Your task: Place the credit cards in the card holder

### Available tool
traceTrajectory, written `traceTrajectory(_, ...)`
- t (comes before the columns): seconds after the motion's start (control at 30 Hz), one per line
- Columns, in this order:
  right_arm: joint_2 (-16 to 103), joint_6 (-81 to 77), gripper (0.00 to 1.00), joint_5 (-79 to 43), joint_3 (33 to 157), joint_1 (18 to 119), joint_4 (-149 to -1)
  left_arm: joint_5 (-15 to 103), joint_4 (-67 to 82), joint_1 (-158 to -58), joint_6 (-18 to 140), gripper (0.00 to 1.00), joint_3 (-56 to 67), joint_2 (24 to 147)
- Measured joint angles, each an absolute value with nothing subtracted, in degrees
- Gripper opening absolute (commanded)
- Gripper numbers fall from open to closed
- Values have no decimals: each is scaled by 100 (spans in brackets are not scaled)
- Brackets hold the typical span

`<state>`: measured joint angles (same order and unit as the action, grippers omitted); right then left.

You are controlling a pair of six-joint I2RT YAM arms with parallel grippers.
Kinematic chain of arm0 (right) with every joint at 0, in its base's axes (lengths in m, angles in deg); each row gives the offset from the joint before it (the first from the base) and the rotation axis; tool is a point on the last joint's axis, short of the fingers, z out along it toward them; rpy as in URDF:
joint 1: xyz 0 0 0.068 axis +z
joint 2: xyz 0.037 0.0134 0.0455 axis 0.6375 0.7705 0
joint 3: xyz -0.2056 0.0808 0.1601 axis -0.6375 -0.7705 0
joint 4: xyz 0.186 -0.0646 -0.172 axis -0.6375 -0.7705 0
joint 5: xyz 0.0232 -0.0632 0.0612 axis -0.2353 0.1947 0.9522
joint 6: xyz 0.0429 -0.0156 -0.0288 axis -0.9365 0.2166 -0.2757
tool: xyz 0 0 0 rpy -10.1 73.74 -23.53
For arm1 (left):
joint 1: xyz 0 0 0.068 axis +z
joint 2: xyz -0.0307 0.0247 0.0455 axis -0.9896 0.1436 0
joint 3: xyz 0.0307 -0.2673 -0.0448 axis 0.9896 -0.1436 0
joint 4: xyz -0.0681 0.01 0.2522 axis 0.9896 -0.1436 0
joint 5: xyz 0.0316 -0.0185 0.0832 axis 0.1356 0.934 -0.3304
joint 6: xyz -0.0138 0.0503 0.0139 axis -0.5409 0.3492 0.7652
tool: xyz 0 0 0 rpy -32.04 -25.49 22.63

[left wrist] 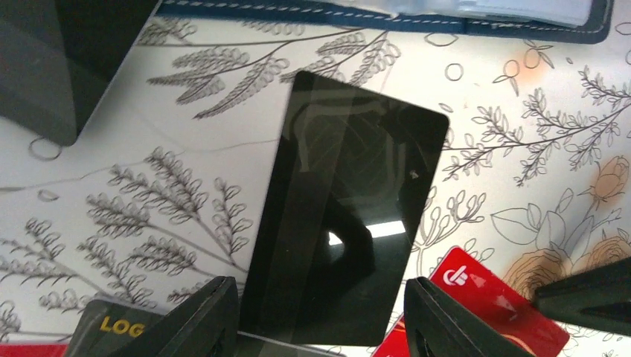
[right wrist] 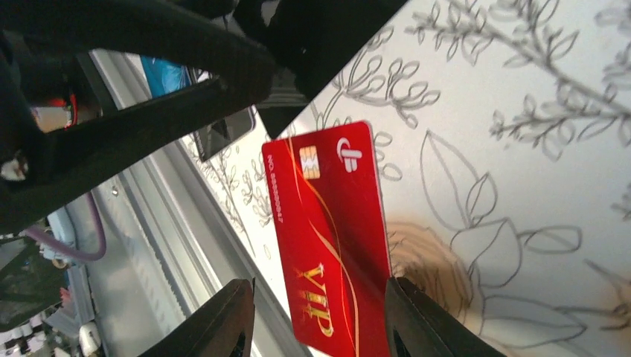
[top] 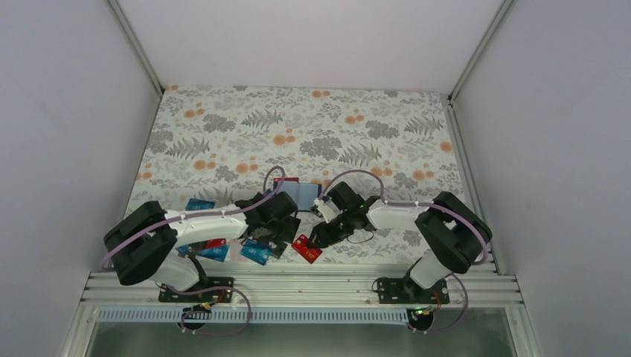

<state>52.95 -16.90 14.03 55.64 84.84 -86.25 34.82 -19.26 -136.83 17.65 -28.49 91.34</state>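
The top view sits high behind the arm bases, facing down and forward over the whole table, far enough back to take in the side walls. The left wrist view hangs very close above the table, looking past the left gripper toward the far side. The right wrist view is equally close and turned sideways, looking past the right gripper toward the near rail. All three share the red card by the near edge — it shows at the lower right of the left wrist view.
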Motion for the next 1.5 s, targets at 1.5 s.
traceTrajectory(1.5, 2853, -7921, 64, 408, 3933, 9751, -8022, 4752, -946, -13698, 4030, 53, -1944, 10327)
